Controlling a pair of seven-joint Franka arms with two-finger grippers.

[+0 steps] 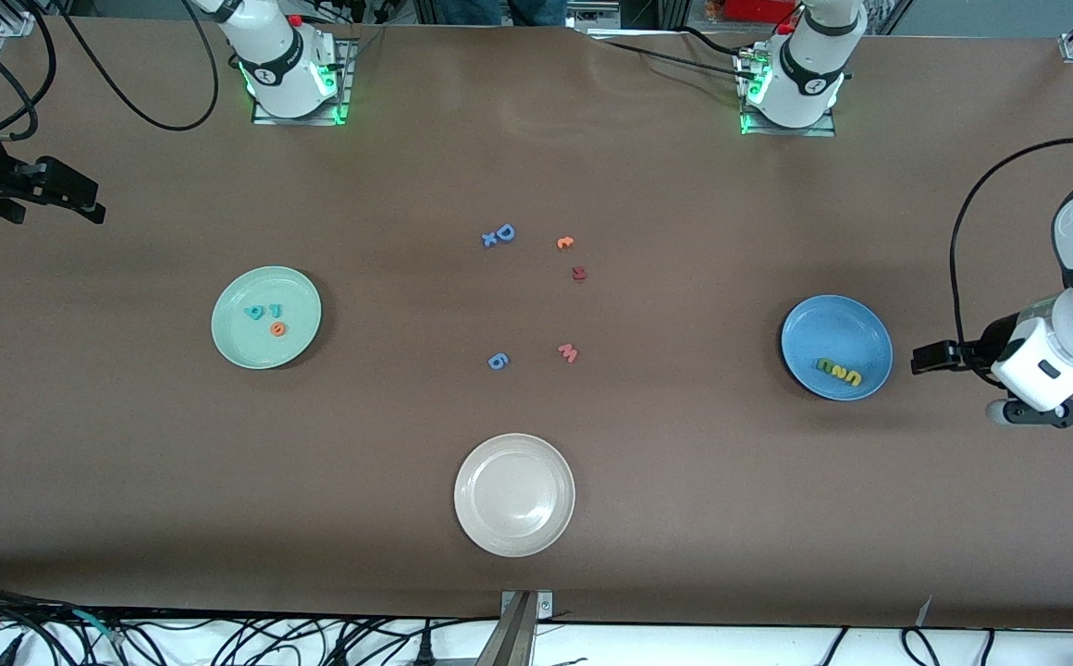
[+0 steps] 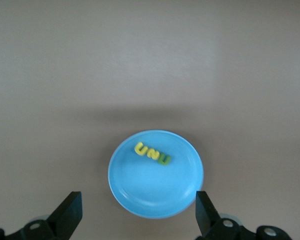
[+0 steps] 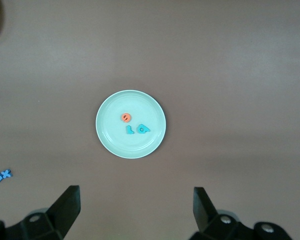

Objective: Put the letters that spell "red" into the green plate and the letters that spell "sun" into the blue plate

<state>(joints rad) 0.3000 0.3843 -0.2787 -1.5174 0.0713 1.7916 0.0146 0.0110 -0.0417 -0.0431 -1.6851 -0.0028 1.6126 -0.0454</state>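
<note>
Green plate (image 1: 231, 347) holding teal and orange letters (image 1: 265, 313), blue plate (image 1: 809, 324) holding yellow and green letters (image 1: 838, 371), left gripper (image 2: 138, 214) and right gripper (image 3: 136, 209) both wide open, holding nothing, up at the table's two ends.

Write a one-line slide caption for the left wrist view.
Open left gripper above the blue plate holding three small letters.

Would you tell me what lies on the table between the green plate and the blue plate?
In the front view, between the green plate and the blue plate lie a small blue letter and the pink "w".

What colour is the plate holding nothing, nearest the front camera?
Cream white plate; the front view shows it best.
</note>
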